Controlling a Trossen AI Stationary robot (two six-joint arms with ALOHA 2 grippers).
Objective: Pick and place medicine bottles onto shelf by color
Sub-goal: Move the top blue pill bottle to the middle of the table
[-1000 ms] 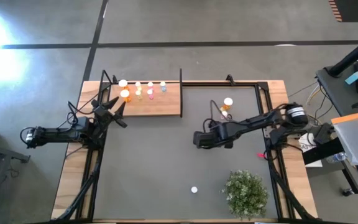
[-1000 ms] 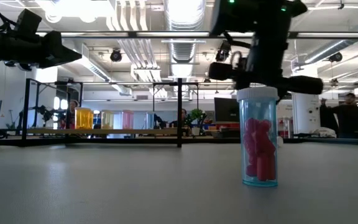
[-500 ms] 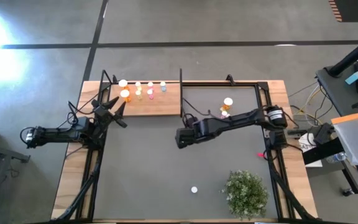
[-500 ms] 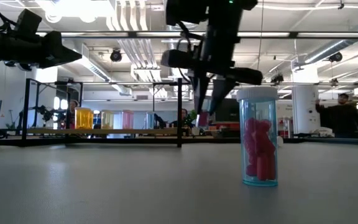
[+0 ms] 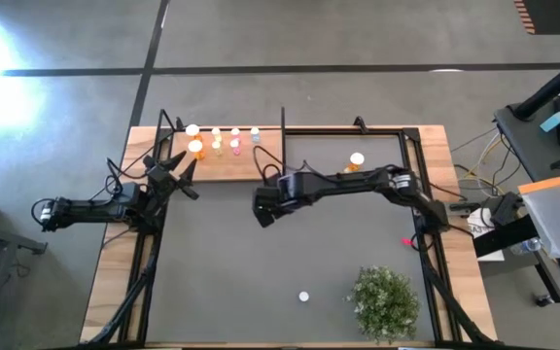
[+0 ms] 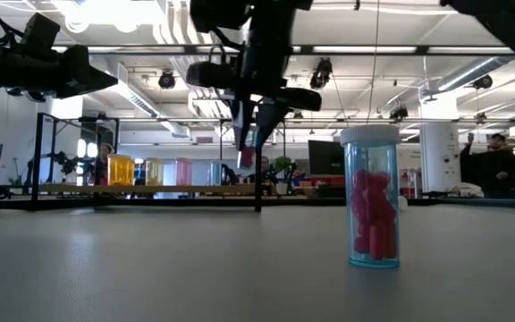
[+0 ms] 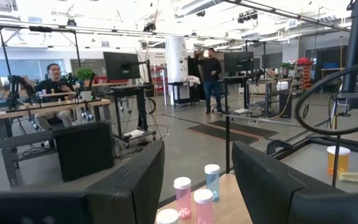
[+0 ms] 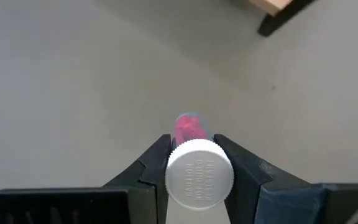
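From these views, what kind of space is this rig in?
Most likely an open robotics lab or workshop. Exposed ceiling ducts run overhead, desks with monitors fill the room, and people stand or sit at workstations. The table itself sits on a bare concrete floor.

Light wooden shelf [image 5: 229,161], matt grey mat [image 5: 222,262], clear plastic bottle [image 6: 371,198]

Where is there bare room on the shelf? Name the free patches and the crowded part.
Free: the shelf's near strip and its end by the black post. Crowded: the far-left part, where the bottles cluster. The right gripper, shut on a pink-filled bottle, hangs over the mat beside that free end.
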